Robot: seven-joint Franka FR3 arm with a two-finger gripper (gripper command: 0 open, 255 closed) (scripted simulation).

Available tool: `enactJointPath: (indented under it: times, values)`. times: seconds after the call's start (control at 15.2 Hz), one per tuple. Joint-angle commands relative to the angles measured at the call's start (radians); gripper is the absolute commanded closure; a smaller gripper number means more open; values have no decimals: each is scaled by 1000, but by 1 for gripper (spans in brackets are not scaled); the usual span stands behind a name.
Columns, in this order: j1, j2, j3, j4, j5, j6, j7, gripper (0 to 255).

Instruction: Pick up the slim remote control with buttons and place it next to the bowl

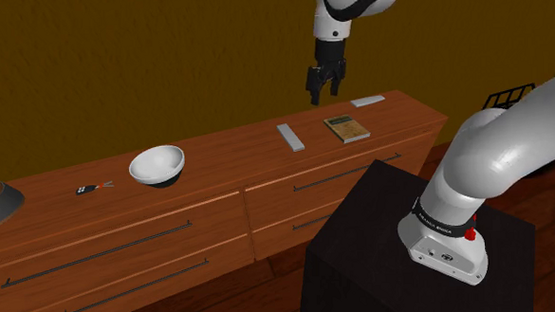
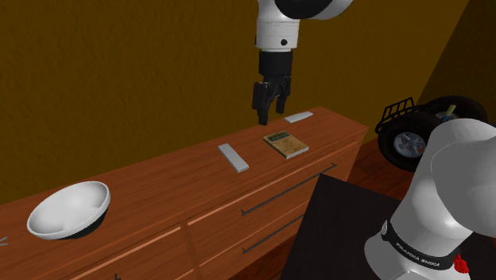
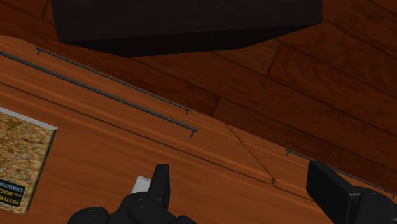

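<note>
Our black two-finger claw (image 1: 321, 97) hangs open and empty, so we should centre it over the slim grey bar-shaped remote (image 1: 290, 137) lying below and aside, fingers spanning its narrow width.

The slim grey remote (image 1: 290, 137) lies flat on the dresser (image 1: 219, 171), well apart from the upright white bowl (image 1: 157, 164).

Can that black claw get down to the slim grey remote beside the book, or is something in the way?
Probably yes. The claw hangs open above the dresser, and the remote lies flat in the open, apart from the book, with nothing over it.
</note>
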Motion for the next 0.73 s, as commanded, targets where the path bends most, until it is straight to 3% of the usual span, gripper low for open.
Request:
enactJointPath:
  times: [0.0,0.66]
  values:
    - [-10,63,-9,-1,-7,68,-3,0]
    - [-42,420,-39,99,-19,340,1,0]
